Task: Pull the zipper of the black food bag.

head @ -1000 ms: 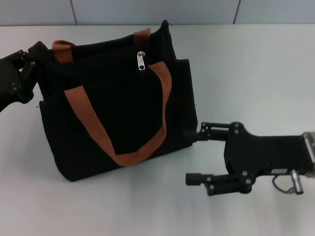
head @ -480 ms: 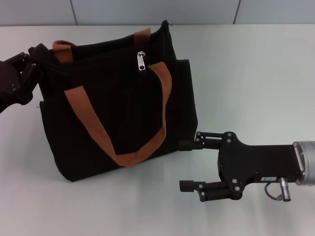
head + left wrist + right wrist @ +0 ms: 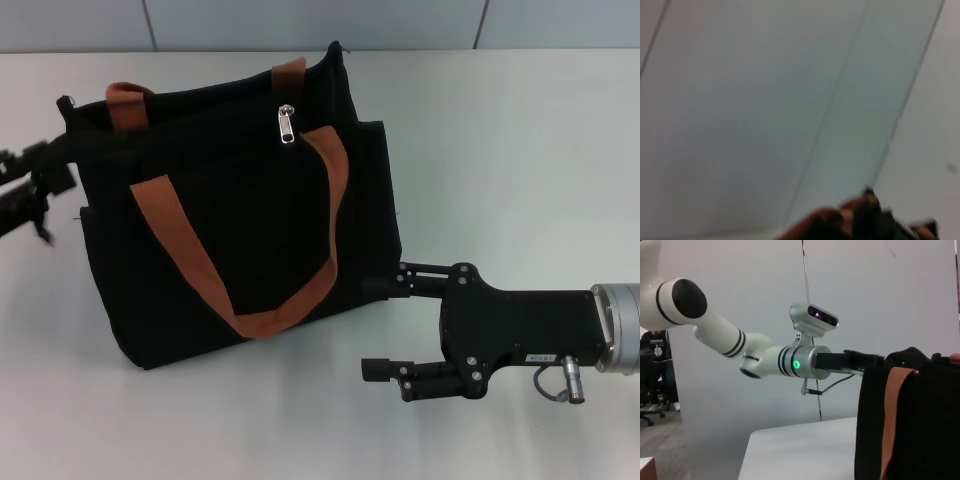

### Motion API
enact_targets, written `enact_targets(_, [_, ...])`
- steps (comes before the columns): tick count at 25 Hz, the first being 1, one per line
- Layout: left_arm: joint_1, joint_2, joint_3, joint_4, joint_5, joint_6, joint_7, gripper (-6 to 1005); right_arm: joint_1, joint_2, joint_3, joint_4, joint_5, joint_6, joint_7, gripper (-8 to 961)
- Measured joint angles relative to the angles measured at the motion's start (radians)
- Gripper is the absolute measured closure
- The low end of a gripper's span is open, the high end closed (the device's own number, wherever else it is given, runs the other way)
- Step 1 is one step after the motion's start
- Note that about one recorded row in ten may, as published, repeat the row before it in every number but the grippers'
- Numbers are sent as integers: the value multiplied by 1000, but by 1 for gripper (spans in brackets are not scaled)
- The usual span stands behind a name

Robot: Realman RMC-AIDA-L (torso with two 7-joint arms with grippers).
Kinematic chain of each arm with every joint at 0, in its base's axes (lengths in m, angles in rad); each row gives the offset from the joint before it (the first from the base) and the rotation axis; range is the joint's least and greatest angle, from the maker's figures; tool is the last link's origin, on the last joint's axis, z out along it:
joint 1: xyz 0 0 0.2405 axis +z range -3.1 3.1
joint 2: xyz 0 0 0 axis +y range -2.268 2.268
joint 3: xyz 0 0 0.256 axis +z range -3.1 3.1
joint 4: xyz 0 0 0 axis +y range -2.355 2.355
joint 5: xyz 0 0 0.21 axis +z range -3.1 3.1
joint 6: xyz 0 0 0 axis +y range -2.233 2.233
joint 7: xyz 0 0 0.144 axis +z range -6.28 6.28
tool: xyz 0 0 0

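Since a second ago your left tool (image 3: pixel 35 185) has slid outward toward the left edge of the head view and away from the bag's upper left corner, while your right tool (image 3: pixel 385 328) has dropped lower and nearer the bag's bottom right corner. Starting at the left, you see the left tool blurred beside the black food bag (image 3: pixel 230 210), close to its top left corner; it has let go of that corner, and the right wrist view only shows its body reaching to the bag's top edge. Your left wrist view shows mostly pale wall, with a dark and orange-brown smear of the bag low in the picture. Moving right, the bag stands upright on the white tabletop (image 3: pixel 520 150), with one orange-brown strap (image 3: pixel 200 270) looping down its front face and a second strap (image 3: pixel 128 100) at the back top edge. You find the zipper (image 3: pixel 287 124) as a silver pull tab hanging near the right end of the top edge, with neither tool on it. Further right, the right tool lies low over the tabletop with its fingers spread apart, holding nothing; the upper finger (image 3: pixel 385 287) touches or nearly touches the bag's lower right corner.
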Motion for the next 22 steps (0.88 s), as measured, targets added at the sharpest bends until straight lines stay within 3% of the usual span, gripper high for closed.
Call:
enact_targets(6, [16,66,-25,44,49,132,-26,434,5,0,2,11,1,2,0,185])
enact_targets(8, [19,72,-63,44,24,185,-26,356,6,0,2,11,1,3,0,185])
enact_targets(10, [21,65,-75,38,-7,208,-8,289,6,1,2,13,1,7,-5,185])
enact_targets(13, [28,18,-31,33,-52,214,85,189,7,2,0,19,1,18,-9,185])
enact_targets(14, [33,-22,15,33,-63,217,178,189,9,2,-1,24,1,31,-9,185])
enact_targets(15, [33,-22,15,33,-63,217,178,189,9,2,-1,24,1,31,-9,185])
enact_targets(16, [40,-51,68,33,-84,218,260,190,11,2,-1,25,0,36,-9,185])
enact_targets(19, [57,-82,171,31,-136,218,350,190,12,3,-2,28,-5,37,-16,185])
enact_targets(21, [65,-89,209,31,-155,218,375,190,12,3,-3,31,-6,37,-25,185])
enact_targets(22, [89,-101,343,25,-211,219,443,190,12,3,-5,37,-7,37,-35,185])
